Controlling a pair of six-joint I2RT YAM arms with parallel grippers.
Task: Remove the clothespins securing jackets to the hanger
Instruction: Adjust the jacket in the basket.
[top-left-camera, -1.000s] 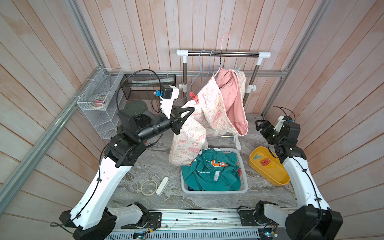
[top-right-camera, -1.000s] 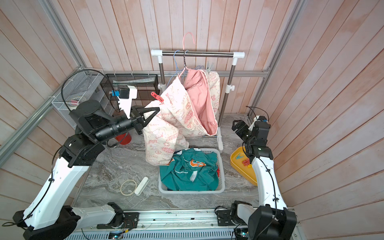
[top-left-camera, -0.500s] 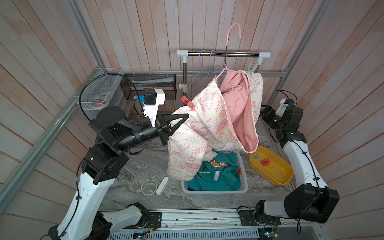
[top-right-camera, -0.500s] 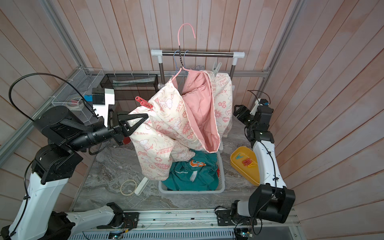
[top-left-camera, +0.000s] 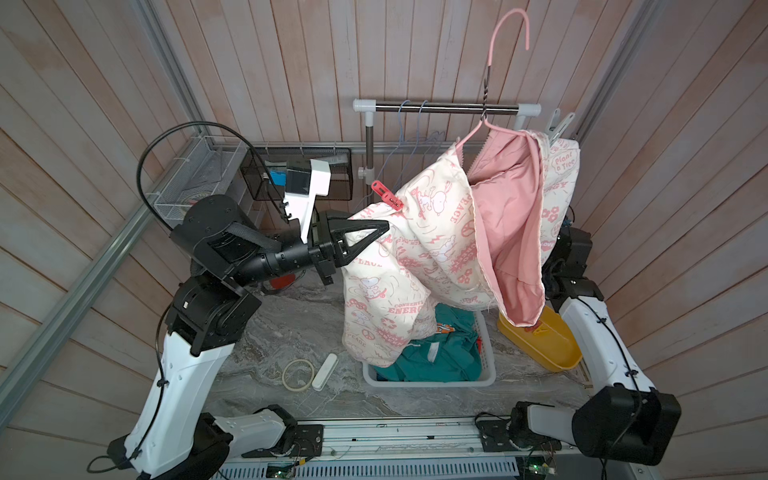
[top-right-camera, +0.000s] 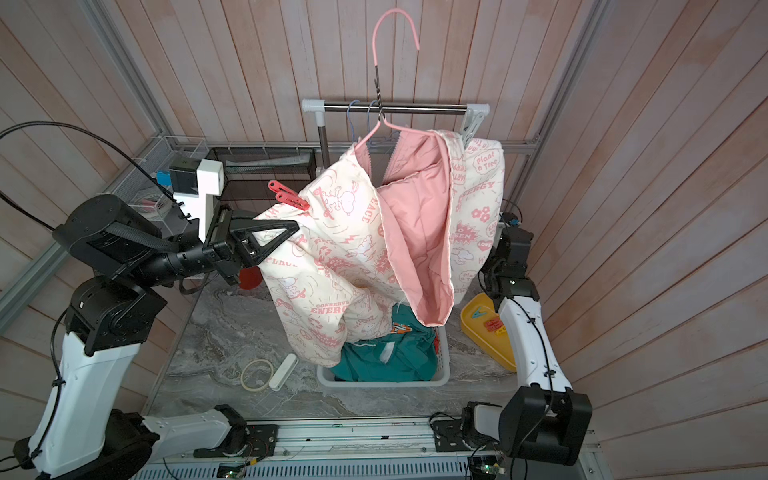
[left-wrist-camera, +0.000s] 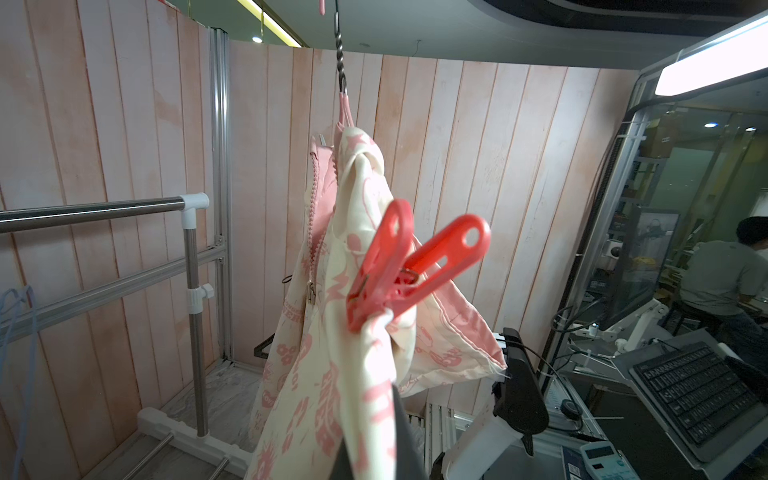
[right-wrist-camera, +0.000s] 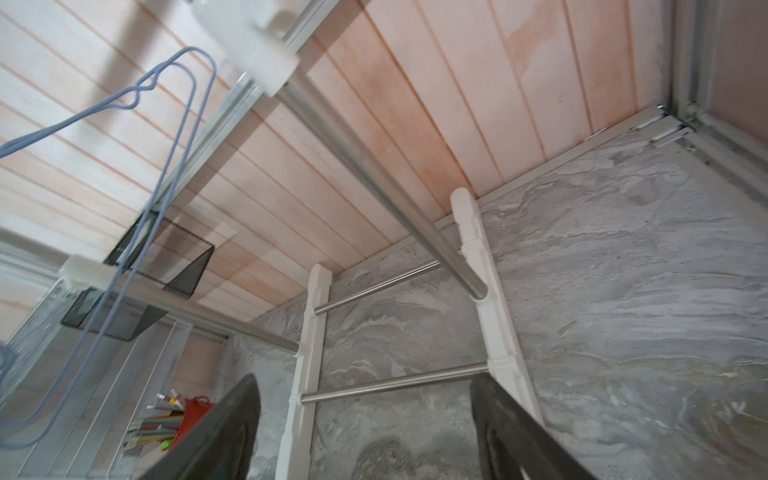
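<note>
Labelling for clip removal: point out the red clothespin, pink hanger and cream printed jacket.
Red plastic clothespin (left-wrist-camera: 399, 286): left wrist view, spring hinge.
Pink wire hanger (left-wrist-camera: 346, 109): left wrist view, coated neck.
Cream pink-printed jacket (top-left-camera: 432, 232): in a top view, outer front panel.

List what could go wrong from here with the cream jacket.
The hanger hooks nothing; only the shut left gripper pinching the cream jacket holds both up, so a slip could drop them.
The open right gripper sits across the jacket from the clothespin; reaching over may snag cloth.
</note>
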